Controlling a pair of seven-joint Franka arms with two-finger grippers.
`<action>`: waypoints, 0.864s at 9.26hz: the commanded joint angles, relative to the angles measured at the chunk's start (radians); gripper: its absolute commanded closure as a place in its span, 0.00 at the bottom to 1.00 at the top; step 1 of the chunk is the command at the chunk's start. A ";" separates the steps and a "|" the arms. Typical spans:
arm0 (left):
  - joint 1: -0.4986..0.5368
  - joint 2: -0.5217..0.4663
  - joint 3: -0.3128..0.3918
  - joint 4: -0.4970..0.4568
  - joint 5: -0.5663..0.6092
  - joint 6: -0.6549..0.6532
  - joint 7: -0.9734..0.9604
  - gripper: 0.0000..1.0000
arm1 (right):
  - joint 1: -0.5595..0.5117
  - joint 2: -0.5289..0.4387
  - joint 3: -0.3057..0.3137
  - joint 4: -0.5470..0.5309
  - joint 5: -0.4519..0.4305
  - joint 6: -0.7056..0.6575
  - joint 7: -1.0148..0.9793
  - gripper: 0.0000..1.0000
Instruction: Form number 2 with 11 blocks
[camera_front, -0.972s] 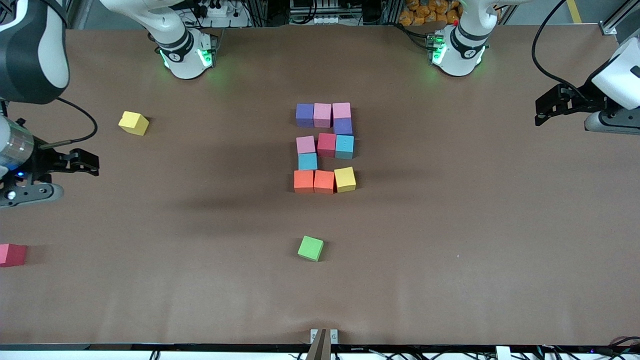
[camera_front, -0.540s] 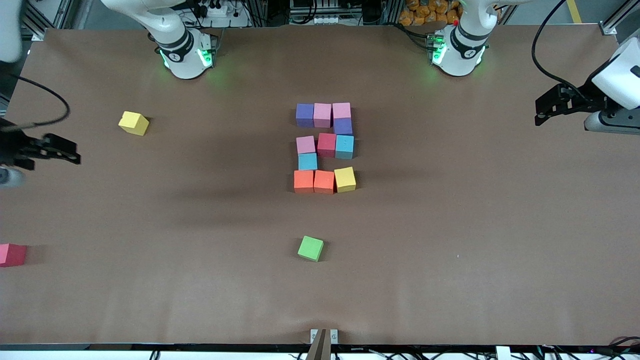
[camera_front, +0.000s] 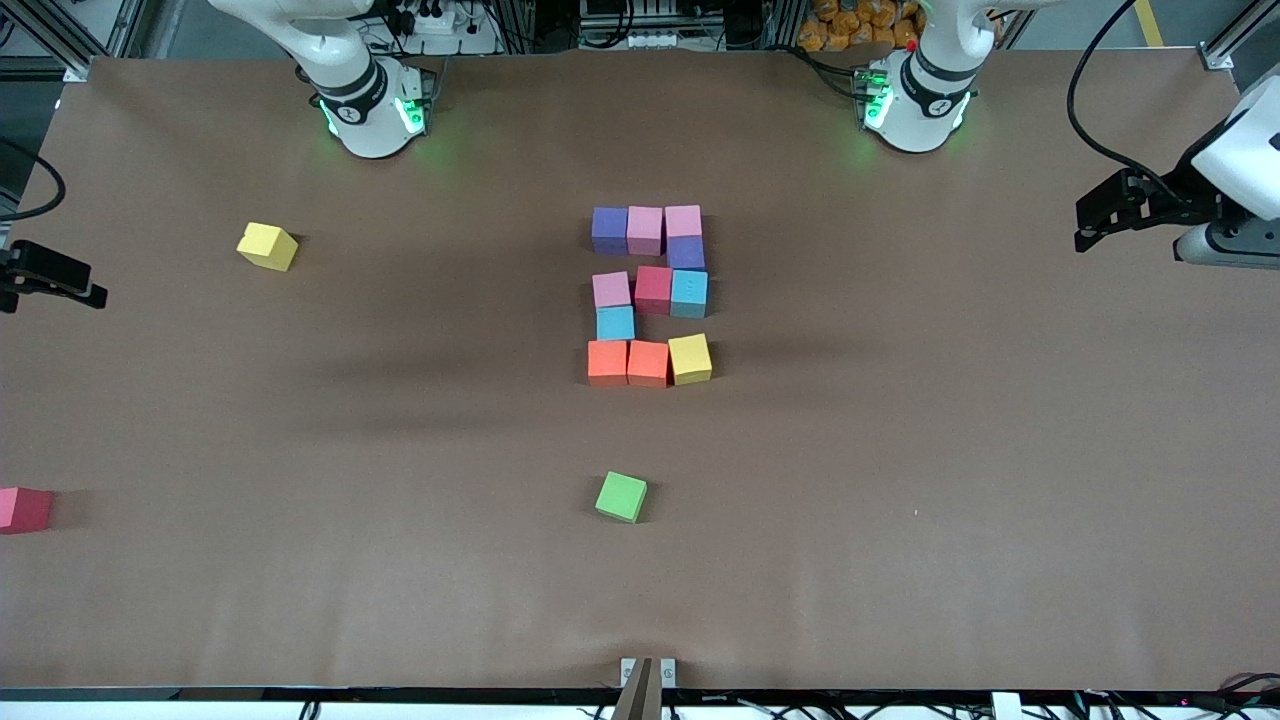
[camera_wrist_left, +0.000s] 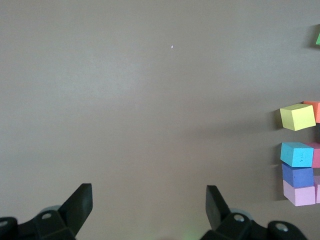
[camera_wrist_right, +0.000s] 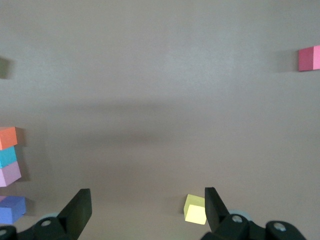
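Surface: a table (camera_front: 900, 560) covered edge to edge in matte brown paper is being shown; metal framing and cables are being seen past its edge by the arm bases.

Loose items, nearest the front camera first: a green cube (camera_front: 621, 497) is lying alone, nearer the front camera than the digit. A red cube (camera_front: 22, 509) is lying at the right arm's end of the table. A stray yellow cube (camera_front: 267, 246) is lying farther from the camera, toward the right arm's end.

The number 2 (camera_front: 650, 295): it is being formed mid-table by the blocks (camera_front: 648, 363), small matte foam cubes with square faces, mostly touching. Nearest row: two orange and one yellow. Next: one light blue. Next: pink, red, light blue. Next: one purple. Farthest row: purple, pink, pink.

Left gripper (camera_front: 1100, 215): it is being held in the air over the left arm's end of the table, waiting, well apart from the digit. Its jaws are being held wide apart with nothing between them, as the left wrist view (camera_wrist_left: 149, 202) shows; bare paper lies under them and the digit's edge is well off to one side.

Right gripper (camera_wrist_right: 145, 207): it is being held over the right arm's end of the table, jaws spread wide and empty. Only the right wrist view shows the stray yellow cube appearing just beside one fingertip (camera_wrist_right: 214, 202), on the table far below the jaws.
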 joint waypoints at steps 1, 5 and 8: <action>-0.001 -0.003 0.006 0.013 -0.010 -0.022 -0.008 0.00 | 0.015 -0.083 0.011 -0.094 0.000 0.006 0.082 0.00; -0.001 -0.003 0.006 0.011 -0.010 -0.022 -0.033 0.00 | 0.020 -0.090 0.017 -0.098 -0.056 0.029 0.087 0.00; -0.001 -0.003 0.006 0.011 -0.010 -0.022 -0.033 0.00 | 0.022 -0.090 0.017 -0.094 -0.072 0.052 0.045 0.00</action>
